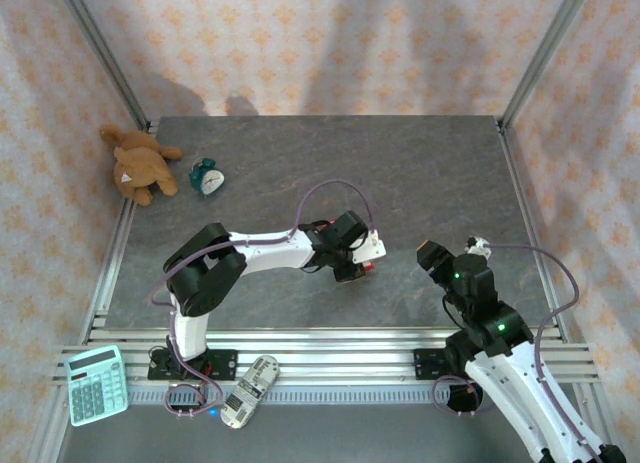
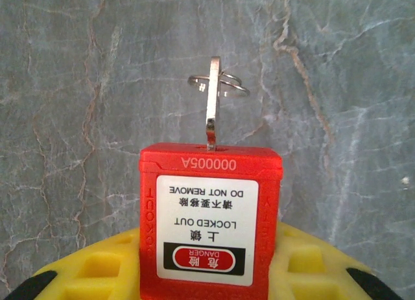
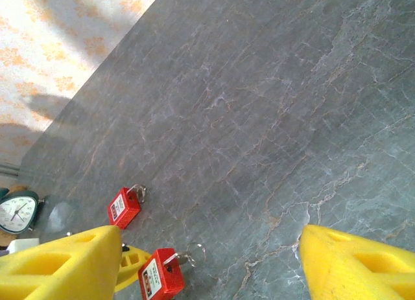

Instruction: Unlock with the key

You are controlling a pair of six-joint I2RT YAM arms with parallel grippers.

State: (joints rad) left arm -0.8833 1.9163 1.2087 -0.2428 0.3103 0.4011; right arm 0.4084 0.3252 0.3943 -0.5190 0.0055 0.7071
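Between pads of left claw (image 2: 209,277), red padlock (image 2: 211,209) gripped, key (image 2: 211,112) inserted

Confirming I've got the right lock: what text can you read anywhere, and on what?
"000005A": stamped on the red padlock.
"DO NOT REMOVE": its white label.
"LOCKED OUT": same label.
"DANGER": label's red oval.
Chinese characters there: not sure.
Calculator, clock: too small.

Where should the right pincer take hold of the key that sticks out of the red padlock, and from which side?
Take the key by its flat head near the ring, squeezing its two broad faces. It stands straight out of the red padlock, which the left pincer clamps, so the open right pincer should probably come from the free ring end, along the key's axis.
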